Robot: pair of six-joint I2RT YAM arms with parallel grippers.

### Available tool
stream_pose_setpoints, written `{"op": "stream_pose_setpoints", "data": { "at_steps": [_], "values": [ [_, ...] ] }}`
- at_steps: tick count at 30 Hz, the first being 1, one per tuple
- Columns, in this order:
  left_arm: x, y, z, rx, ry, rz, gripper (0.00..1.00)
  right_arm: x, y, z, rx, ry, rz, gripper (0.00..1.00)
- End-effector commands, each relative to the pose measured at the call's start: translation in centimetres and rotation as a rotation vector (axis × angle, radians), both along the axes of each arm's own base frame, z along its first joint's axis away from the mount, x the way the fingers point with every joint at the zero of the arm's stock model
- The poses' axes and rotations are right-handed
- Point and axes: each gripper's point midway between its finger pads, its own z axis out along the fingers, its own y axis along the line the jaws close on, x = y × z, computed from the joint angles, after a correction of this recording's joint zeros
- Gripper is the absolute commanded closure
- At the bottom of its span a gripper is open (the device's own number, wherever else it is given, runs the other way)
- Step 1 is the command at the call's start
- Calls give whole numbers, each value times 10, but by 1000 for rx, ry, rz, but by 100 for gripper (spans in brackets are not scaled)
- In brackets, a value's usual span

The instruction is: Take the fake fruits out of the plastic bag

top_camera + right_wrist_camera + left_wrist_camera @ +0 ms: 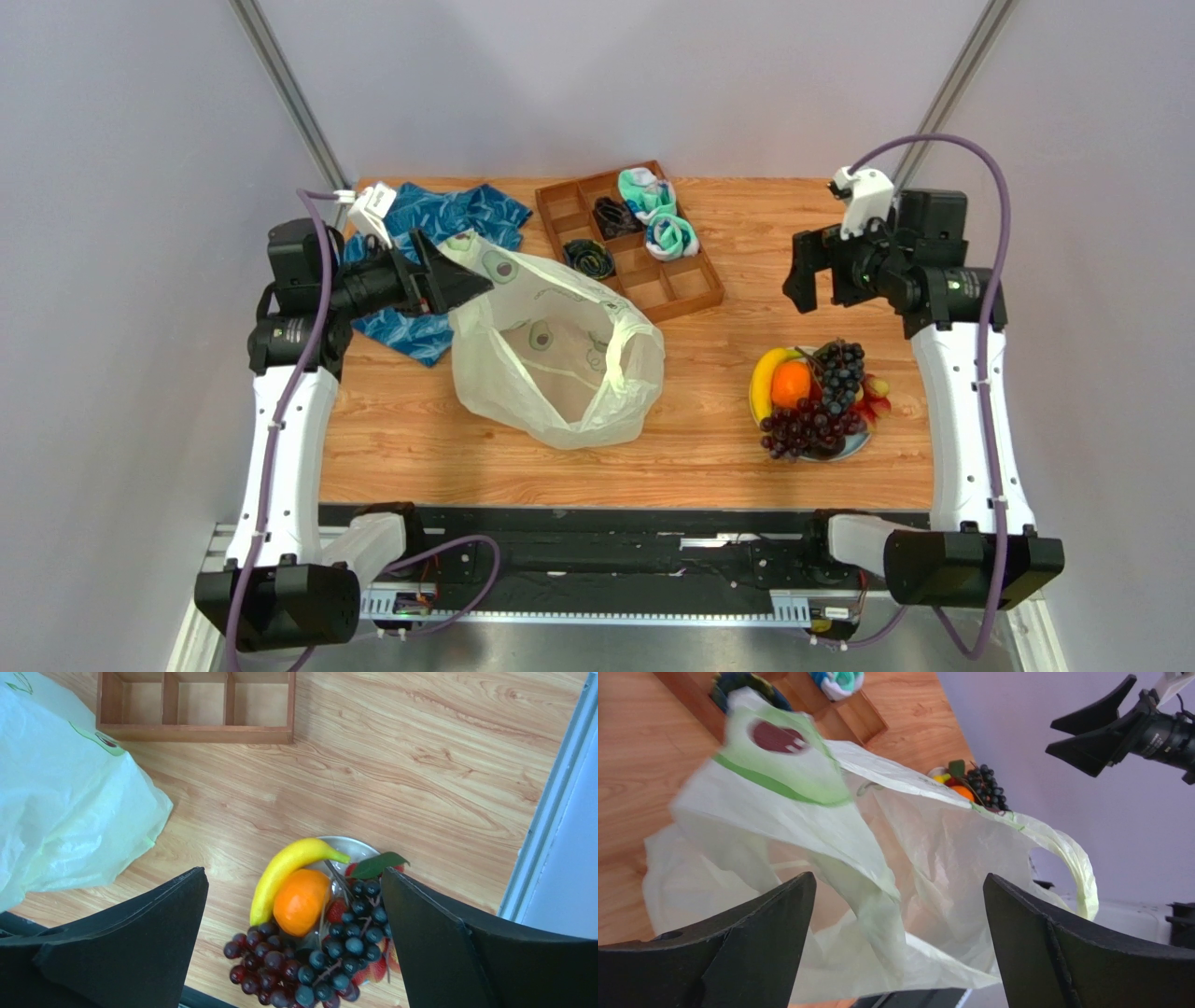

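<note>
Right of the crinkly pale translucent plastic bag (554, 357), the small plastic fake fruits (814, 399) are lying heaped, the right gripper (809, 273) hovering wide-jawed there too. The left gripper (460, 273), equally wide, is hanging at the bag's left rim, likely snagging loose film if it moves.

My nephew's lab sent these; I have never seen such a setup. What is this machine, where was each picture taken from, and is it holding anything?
It is two robot arms, the left arm and the right arm, bolted at the near edge of a wooden table. One picture looks down from above; the other two come from wrist cameras, where the black wedges are the left fingers and the right fingers. On the table lie a plastic bag, a plate of fake fruits, a wooden tray with socks, and a blue cloth. Both pairs of fingers stand open; nothing is held.
</note>
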Motion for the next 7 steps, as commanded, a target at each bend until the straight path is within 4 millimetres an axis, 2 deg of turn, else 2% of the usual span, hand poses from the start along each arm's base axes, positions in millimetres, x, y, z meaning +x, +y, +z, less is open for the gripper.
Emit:
{"op": "stream_pose_setpoints", "data": {
  "at_steps": [1, 3, 6, 7],
  "values": [
    [0, 19, 24, 119, -118, 87, 1, 22, 5, 16, 15, -52, -125, 0],
    [0, 27, 30, 180, -167, 118, 1, 23, 25, 13, 40, -44, -54, 0],
    [-8, 34, 34, 246, -210, 140, 1, 29, 42, 7, 28, -26, 16, 0],
    [-12, 35, 36, 258, -224, 145, 1, 32, 46, 12, 25, -38, 32, 0]
  ]
}}
